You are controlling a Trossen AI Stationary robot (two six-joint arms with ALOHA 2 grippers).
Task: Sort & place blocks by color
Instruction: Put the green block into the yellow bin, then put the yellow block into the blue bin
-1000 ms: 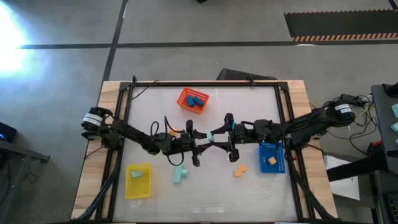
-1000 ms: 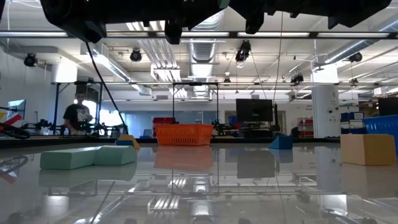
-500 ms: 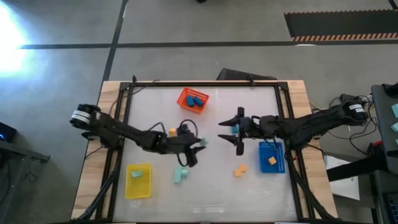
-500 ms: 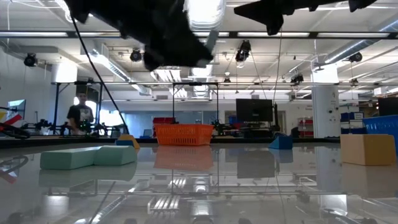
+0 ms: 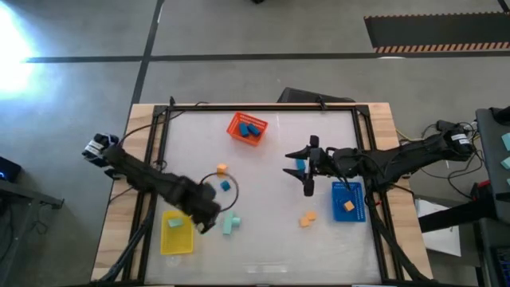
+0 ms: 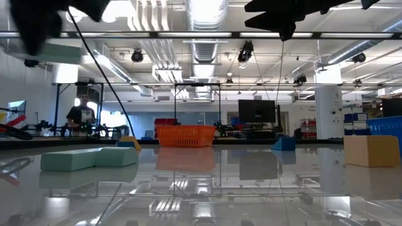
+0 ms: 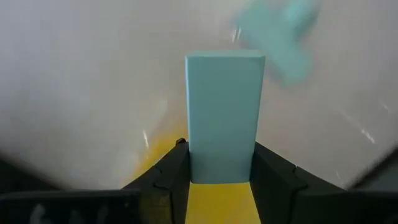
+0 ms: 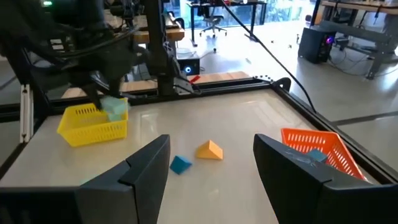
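Note:
My left gripper [image 7: 221, 163] is shut on a mint green bar [image 7: 224, 112], raised by the far right corner of the yellow tray [image 5: 177, 232], which holds one mint block. In the low view the bar [image 6: 59, 53] is high up at the left. My right gripper [image 5: 306, 168] is open and empty, held high over a blue block [image 5: 300, 166] that lies on the table. An L-shaped pair of mint blocks [image 5: 231, 225], an orange block [image 5: 221, 169], a blue block [image 5: 226, 186] and another orange block [image 5: 307, 218] lie flat on the table. My left gripper pinches the mint bar's lower end [image 7: 221, 171] between its two fingers, one on each long side. The bar sticks out forward past the fingertips, in line with the fingers. It is lifted clear of the table and the tray.
The orange tray [image 5: 247, 127] with blue blocks stands at the far middle. The blue tray [image 5: 347, 201] with an orange block stands at the right, beside my right arm. A black frame runs round the table. A person [image 6: 80, 113] stands in the room far behind.
Both grippers were together at the table's middle with the mint bar between them. My right gripper has drawn back toward the right edge, open and empty. My left gripper has carried the bar toward the table's near left, over to the yellow tray.

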